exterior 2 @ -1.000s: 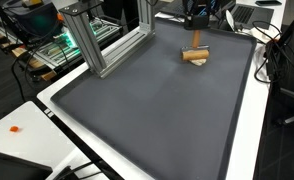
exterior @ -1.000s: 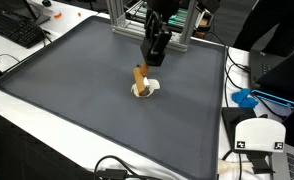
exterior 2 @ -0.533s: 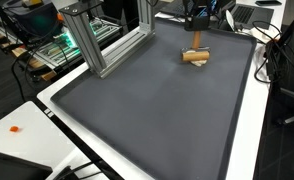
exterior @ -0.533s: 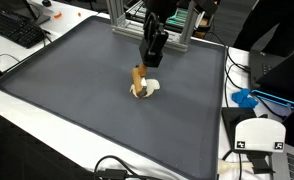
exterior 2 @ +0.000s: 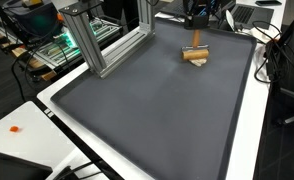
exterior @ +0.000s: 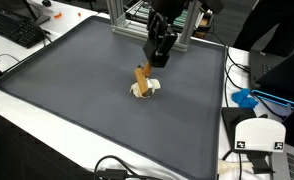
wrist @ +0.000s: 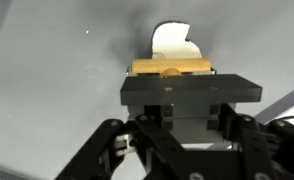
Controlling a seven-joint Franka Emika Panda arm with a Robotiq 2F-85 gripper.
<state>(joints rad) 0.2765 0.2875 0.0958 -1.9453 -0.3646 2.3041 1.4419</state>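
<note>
One grey mat (exterior: 57,95) covers the counter, and toward one end the pincer (exterior: 153,63) is clamped tight on the top of a wooden stick (exterior: 141,77). The stick's long axis leans steeply down from the pincer, its foot touching a small white piece (exterior: 151,89) on the mat.

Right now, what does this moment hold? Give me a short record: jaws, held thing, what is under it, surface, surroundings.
jaws: shut on the wooden piece
wooden piece: tan, tilted in an exterior view, lower end at the white object
white object: small, lying on the mat, partly hidden behind the wood in the wrist view
surface: dark grey mat
surroundings: aluminium frame at the mat's edge; black keyboard off the mat
</note>
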